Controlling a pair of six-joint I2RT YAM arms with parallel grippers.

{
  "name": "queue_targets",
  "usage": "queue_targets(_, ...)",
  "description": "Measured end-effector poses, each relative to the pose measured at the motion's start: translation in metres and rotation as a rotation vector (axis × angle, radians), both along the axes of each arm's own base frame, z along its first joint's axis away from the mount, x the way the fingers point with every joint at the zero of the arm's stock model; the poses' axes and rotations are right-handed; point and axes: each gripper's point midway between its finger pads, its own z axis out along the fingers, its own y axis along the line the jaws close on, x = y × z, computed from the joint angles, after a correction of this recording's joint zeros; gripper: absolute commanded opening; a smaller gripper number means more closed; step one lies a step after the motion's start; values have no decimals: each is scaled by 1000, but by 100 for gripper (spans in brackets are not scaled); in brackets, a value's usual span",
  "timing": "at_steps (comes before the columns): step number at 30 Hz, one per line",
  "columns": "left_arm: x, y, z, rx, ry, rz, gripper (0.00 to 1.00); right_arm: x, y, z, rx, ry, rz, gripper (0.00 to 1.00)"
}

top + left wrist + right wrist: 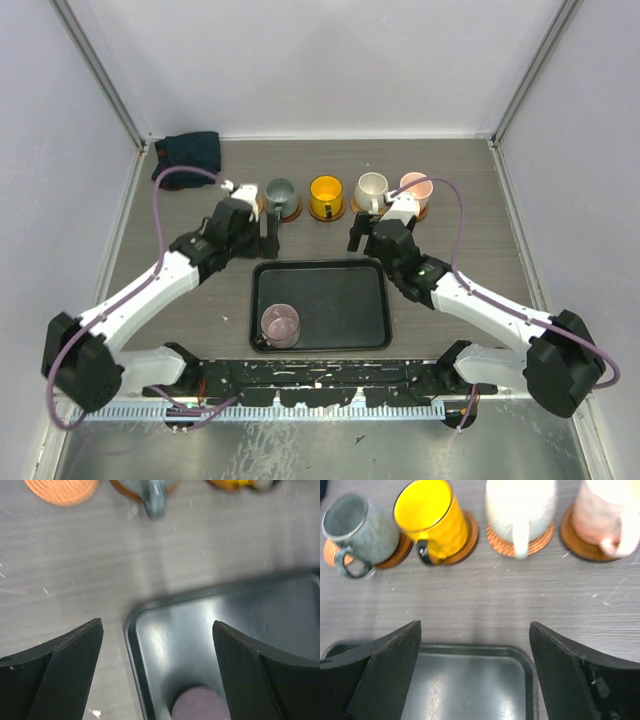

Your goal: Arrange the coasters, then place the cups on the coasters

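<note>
Mauve cup (280,325) waits in the tray (370,330), the last one unplaced; left gripper (157,625) and right gripper (475,625) gape empty; next, probably, carry it to the bare coaster (60,490)

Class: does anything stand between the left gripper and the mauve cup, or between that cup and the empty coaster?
Nothing visible blocks either. The open left gripper hangs over the tray's far left corner, the mauve cup just nearer. Only the tray's low rim separates cup and empty coaster.
</note>
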Motion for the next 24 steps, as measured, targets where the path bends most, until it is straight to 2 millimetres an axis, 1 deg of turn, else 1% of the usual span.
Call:
queue_targets(1,-16,-1,-7,-8,20,-35,92,3,-7,5,9,-11,-22,95)
queue_targets(4,-56,-3,-21,-36,68,-122,92,14,-29,16,33,-34,-89,95)
queue_targets(5,-66,-3,-23,-45,81,-144,92,17,-37,17,41,-34,-113,95)
queue_targets(7,-86,-5,-24,-71,105,-195,93,22,-49,16,46,-27,-143,95)
queue_targets(10,-106,-10,-16,-114,113,-254,96,25,-61,12,53,-7,-174,95)
queue_targets(13,-124,-14,-4,-163,111,-314,97,25,-60,10,63,2,-169,95)
queue_targets(16,-139,-18,0,-192,136,-374,97,24,-58,10,68,6,-158,95)
queue_targets(21,-171,-20,-14,-181,264,-456,98,24,-58,9,69,9,-154,95)
queue_targets(24,-191,-19,-23,-148,331,-496,98,22,-59,4,63,17,-153,95)
